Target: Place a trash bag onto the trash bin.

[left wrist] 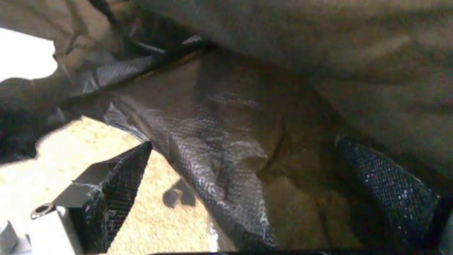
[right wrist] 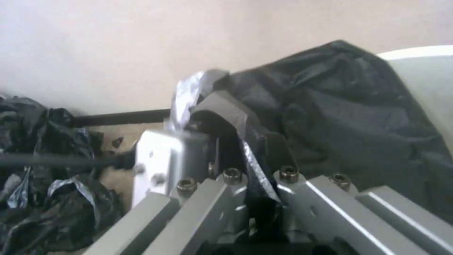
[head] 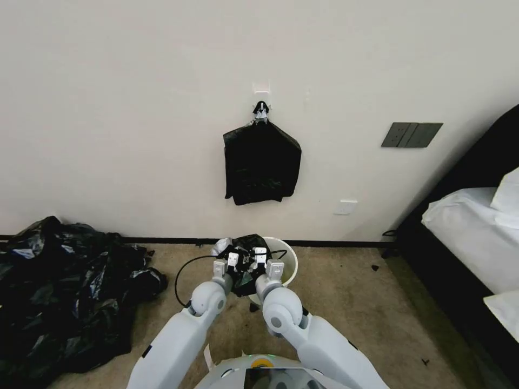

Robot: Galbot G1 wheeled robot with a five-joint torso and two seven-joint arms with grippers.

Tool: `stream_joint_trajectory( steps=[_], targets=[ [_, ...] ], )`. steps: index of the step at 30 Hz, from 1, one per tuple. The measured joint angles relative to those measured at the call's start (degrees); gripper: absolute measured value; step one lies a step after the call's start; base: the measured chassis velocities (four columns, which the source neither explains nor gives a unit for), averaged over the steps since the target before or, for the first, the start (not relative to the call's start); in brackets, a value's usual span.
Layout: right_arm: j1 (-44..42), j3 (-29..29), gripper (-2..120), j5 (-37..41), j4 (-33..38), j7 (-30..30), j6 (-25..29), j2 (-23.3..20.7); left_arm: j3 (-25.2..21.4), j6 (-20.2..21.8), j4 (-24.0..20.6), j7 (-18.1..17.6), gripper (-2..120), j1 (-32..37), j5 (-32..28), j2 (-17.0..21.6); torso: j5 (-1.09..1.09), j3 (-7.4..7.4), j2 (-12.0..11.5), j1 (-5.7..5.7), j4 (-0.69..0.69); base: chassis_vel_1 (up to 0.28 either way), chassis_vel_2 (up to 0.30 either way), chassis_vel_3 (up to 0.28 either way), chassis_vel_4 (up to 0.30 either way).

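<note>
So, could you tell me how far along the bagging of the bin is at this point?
Done: the trash bag has reached the trash bin, bunched over its left rim. In hand: the left gripper stands open with film between its fingers, and the right gripper is shut on a fold; both are at the rim. Left: the right part of the bin's rim shows bare, so the mouth needs spreading around it.

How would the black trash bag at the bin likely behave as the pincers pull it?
The trash bag is probably floppy: it crumples in folds over the trash bin rim. Its glossy film may slip. It looks thin, so the left pincer and right pincer could tear it.
</note>
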Motion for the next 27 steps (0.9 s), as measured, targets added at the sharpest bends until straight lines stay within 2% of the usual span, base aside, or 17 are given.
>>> stream_joint_trajectory(
  steps=[3,6,8,9,12,15,18,20,23,24,27],
  targets=[
    [-0.5,0.0,0,-1.3,-0.1,-0.4,0.0,-0.1,0.7,1.4,0.9,-1.5,100,-1.3,1.2,-0.9,0.00,0.00,0.0,0.00,-0.01,0.000,0.000,0.000,0.000],
    [-1.2,-0.1,0,-3.5,-0.3,-0.7,0.1,-0.2,1.5,3.1,2.2,-2.4,94,-2.9,3.1,-1.8,0.00,0.00,0.0,0.00,-0.01,0.000,0.000,0.000,0.000],
    [-1.5,0.0,0,-4.6,-0.3,-0.7,0.2,-0.2,1.8,3.9,2.5,-2.4,82,-3.3,4.2,-1.9,-0.01,-0.01,0.0,0.00,-0.02,0.000,0.000,0.000,0.000],
    [-1.5,0.0,0,-4.6,-0.3,-0.7,0.2,-0.2,1.8,3.9,2.5,-2.4,82,-3.3,4.2,-1.9,-0.01,-0.01,0.0,0.00,-0.02,0.000,0.000,0.000,0.000],
    [-1.8,0.3,0,-8.2,-0.9,-0.7,1.4,-0.3,1.8,6.4,1.8,-2.4,67,-3.4,4.5,-1.2,-0.02,0.00,0.0,0.00,-0.03,0.000,0.000,0.000,0.000],
    [-1.8,0.4,0,-10.0,-1.3,-0.6,2.0,-0.4,1.4,8.6,1.2,-2.2,59,-3.3,4.0,-0.2,-0.02,0.00,0.0,0.00,-0.02,0.000,0.000,0.000,0.000],
    [-1.8,0.6,0,-11.2,-1.4,-0.6,2.3,-0.6,0.6,11.7,0.7,-0.7,45,-3.2,3.0,1.7,-0.02,0.00,0.0,0.00,-0.01,0.000,0.000,0.000,0.000],
    [-1.7,0.7,0,-11.7,-1.4,-0.6,2.4,-0.6,0.4,12.4,0.6,0.0,41,-3.2,2.9,2.4,-0.03,0.01,0.0,0.00,-0.02,0.000,0.000,0.000,0.000],
    [-1.4,1.6,0,-12.8,-1.6,-0.6,2.8,-0.7,-0.7,13.2,-0.3,3.2,27,-3.0,2.3,4.7,-0.07,0.02,0.0,0.01,-0.04,0.000,0.000,0.000,0.000],
    [-1.4,1.6,0,-12.8,-1.6,-0.6,2.8,-0.7,-0.7,13.2,-0.3,3.2,27,-3.0,2.3,4.7,-0.07,0.02,0.0,0.01,-0.04,0.000,0.000,0.000,0.000],
    [-1.2,2.6,0,-14.2,-2.3,-0.7,3.6,-1.1,-2.8,13.3,-2.4,7.2,13,-2.3,2.4,7.7,-0.03,0.02,0.0,0.01,-0.03,0.000,0.000,0.000,0.000]
  ],
)
